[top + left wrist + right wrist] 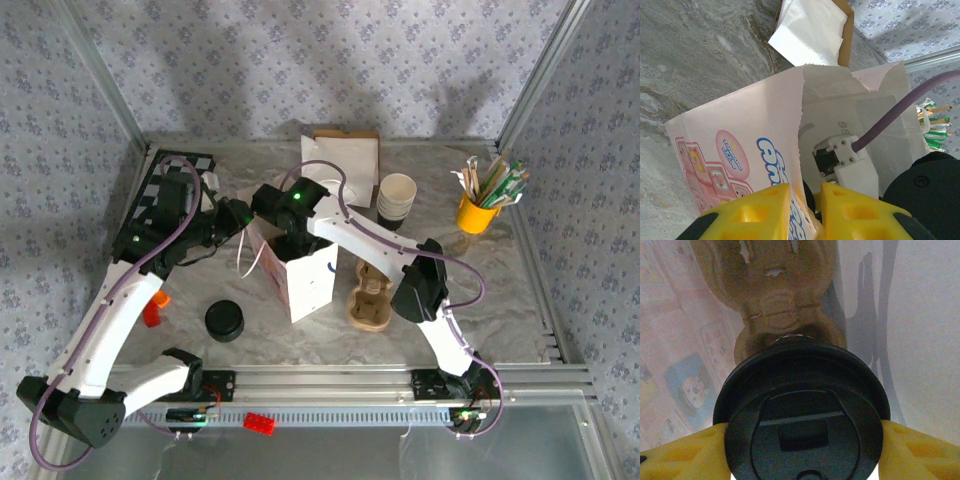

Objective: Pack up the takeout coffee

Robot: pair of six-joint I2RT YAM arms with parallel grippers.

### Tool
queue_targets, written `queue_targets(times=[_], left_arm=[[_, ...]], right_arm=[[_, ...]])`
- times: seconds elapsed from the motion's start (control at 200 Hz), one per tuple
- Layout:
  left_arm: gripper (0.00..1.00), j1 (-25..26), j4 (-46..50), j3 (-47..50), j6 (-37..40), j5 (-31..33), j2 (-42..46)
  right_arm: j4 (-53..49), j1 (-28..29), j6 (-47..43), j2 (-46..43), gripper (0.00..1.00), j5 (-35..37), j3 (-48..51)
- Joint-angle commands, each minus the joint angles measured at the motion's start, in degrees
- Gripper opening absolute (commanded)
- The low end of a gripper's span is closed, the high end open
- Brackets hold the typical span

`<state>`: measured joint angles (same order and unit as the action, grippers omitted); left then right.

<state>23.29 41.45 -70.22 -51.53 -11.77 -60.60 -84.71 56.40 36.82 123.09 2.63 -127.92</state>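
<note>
The takeout coffee [802,405] shows its round black lid from above, and my right gripper [802,456] is shut on it, one yellow finger on each side of the lid. The cup under the lid is hidden. It hangs inside the white paper bag [305,275], whose pale printed walls surround it. My right wrist [292,203] reaches down into the bag's mouth. My left gripper [805,212] is shut on the bag's [740,135] top rim, with the paper edge pinched between its yellow fingers; it sits at the bag's left side [248,222].
A brown cardboard cup carrier [370,295] lies right of the bag. Behind it stands a stack of lidless cups [396,197]. A yellow cup of stirrers [478,212] is at the far right, black lids [224,320] at the front left, and a napkin box [345,155] at the back.
</note>
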Motion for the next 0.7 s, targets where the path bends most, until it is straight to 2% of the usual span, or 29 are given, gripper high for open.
queue_targets(times=[0.0,0.21,0.695], left_arm=[[0.23,0.3,-0.7,-0.4,1.2,-0.8,-0.8],[0.23,0.3,-1.0,-0.1,1.6,-1.4,-0.9],[0.23,0.3,-0.5,-0.6,2.0,-1.8,-0.8]], right_arm=[[0.7,0.5,-0.3,-2.4,0.65,1.2,0.7],[2.2,0.9,-0.3,-2.2,0.65,-1.1,1.6],[6.3,0.1,-2.4,-3.3,0.65,-0.1,6.0]])
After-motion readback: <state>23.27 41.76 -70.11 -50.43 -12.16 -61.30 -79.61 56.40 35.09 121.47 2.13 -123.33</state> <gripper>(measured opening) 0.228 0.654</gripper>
